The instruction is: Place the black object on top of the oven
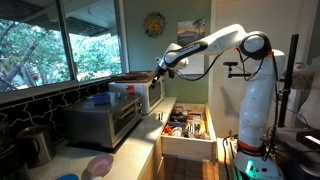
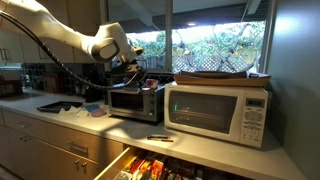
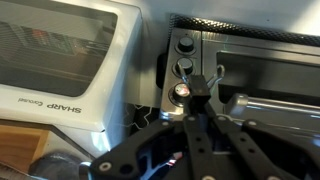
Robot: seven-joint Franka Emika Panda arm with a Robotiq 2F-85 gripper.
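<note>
Gripper (image 3: 200, 92), dark linkages, nearest the wrist lens: fingers are drawn together, and a small dark piece is seen at their tips. That piece is most likely gripped. In an exterior view the gripper (image 2: 130, 67) is seen above the oven.

Arm (image 1: 215, 42), white: extended from its stand toward the counter appliances.

Microwave (image 2: 215, 112), white, marked SHARP: set on the counter (image 2: 205, 150), just beside the oven.

Oven (image 2: 128, 102): wide stainless-steel box with a dark glass door. A bar handle (image 3: 280, 100) is fitted across the front and a column of round knobs (image 3: 184, 68) at the end nearest the microwave. It is stood on the same counter.

Drawer (image 1: 185, 148): open beneath the counter, packed with small goods.

Slim dark item (image 2: 160, 138): laid on the counter before the microwave.
</note>
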